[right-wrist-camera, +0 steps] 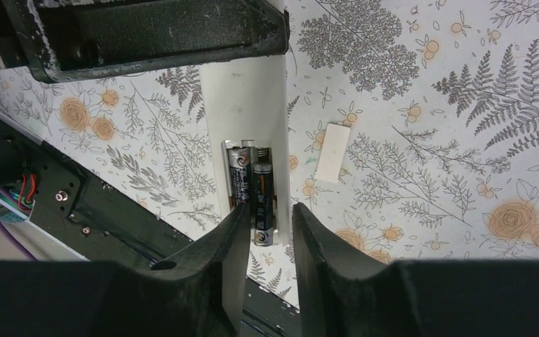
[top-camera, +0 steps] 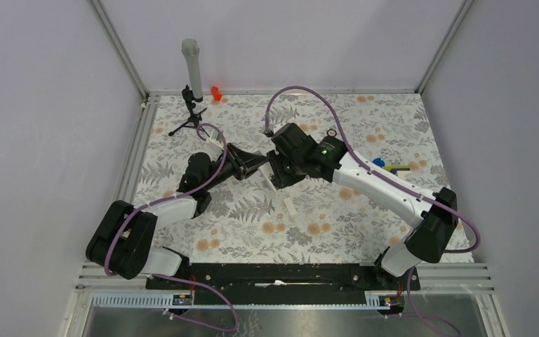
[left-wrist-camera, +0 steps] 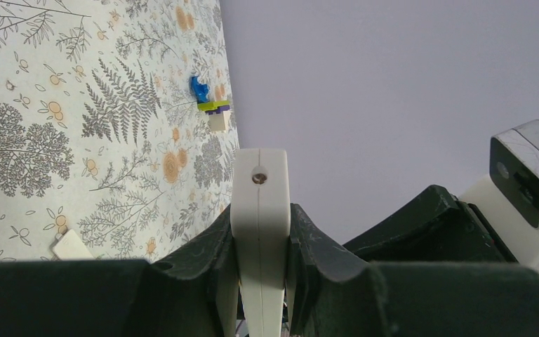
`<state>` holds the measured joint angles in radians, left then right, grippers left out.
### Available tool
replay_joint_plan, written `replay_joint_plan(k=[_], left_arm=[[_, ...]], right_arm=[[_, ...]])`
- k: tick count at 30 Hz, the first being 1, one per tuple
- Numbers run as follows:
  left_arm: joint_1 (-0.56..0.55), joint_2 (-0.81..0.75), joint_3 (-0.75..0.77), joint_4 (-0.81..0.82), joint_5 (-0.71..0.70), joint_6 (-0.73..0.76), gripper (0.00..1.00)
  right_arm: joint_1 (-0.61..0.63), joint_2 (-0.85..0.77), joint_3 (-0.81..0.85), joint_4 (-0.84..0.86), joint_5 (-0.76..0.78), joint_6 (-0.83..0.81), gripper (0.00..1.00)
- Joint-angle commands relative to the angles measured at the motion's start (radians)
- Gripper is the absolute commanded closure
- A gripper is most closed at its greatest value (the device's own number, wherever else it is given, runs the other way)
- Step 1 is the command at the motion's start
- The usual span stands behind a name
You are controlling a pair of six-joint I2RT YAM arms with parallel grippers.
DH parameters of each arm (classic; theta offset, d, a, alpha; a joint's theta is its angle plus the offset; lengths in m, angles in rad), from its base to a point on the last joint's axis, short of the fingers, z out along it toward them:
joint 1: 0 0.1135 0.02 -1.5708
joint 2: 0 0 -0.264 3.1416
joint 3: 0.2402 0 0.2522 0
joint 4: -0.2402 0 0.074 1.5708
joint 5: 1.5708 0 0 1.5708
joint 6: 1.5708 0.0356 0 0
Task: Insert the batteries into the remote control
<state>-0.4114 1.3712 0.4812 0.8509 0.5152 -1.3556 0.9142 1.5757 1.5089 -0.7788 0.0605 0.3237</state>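
Observation:
My left gripper [left-wrist-camera: 260, 246] is shut on the white remote control [left-wrist-camera: 260, 203], holding it edge-on above the table. In the right wrist view the remote [right-wrist-camera: 245, 105] shows its open compartment with two dark batteries [right-wrist-camera: 251, 193] lying side by side. The right battery [right-wrist-camera: 263, 210] sticks out a little past the remote's end. My right gripper [right-wrist-camera: 267, 217] hovers just over that end, jaws a narrow gap apart with nothing clamped between them. In the top view both grippers, left [top-camera: 256, 163] and right [top-camera: 276, 177], meet at mid-table.
A short white strip [right-wrist-camera: 333, 152] lies on the floral cloth beside the remote; it also shows in the top view [top-camera: 289, 206]. A blue-and-yellow toy piece [top-camera: 393, 167] is at the right. A small tripod with a grey tube [top-camera: 191, 70] and an orange object [top-camera: 216, 92] stand at the back.

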Motion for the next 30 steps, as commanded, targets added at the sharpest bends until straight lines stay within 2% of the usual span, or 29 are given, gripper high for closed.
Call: replay_joint_plan(k=[1,9,13,14,19,22,30], left_arm=[[-0.005,-0.006,0.007,0.096,0.009,-0.016,1.0],[-0.006,-0.01,0.011,0.11,0.011,-0.062,1.0],[-0.004,-0.033,0.001,0.119,-0.02,-0.101,1.0],[-0.004,-0.04,0.0,0.122,-0.031,-0.113,1.0],[-0.004,-0.089,0.013,0.113,-0.068,-0.221,1.0],[-0.004,-0.11,0.032,0.05,-0.072,-0.319,1.0],[-0.005,-0.101,-0.002,0.16,-0.099,-0.566,1.0]], right_arm=[[0.002,-0.019,0.052,-0.009,0.031,0.018,0.6],[-0.003,-0.107,0.011,0.104,-0.016,0.112,0.3],[-0.01,-0.198,-0.093,0.232,0.005,0.209,0.03],[-0.014,-0.244,-0.147,0.276,-0.002,0.238,0.01],[-0.036,-0.43,-0.334,0.487,0.026,0.418,0.0],[-0.041,-0.512,-0.409,0.582,0.062,0.476,0.0],[-0.044,-0.571,-0.487,0.709,0.063,0.57,0.0]])
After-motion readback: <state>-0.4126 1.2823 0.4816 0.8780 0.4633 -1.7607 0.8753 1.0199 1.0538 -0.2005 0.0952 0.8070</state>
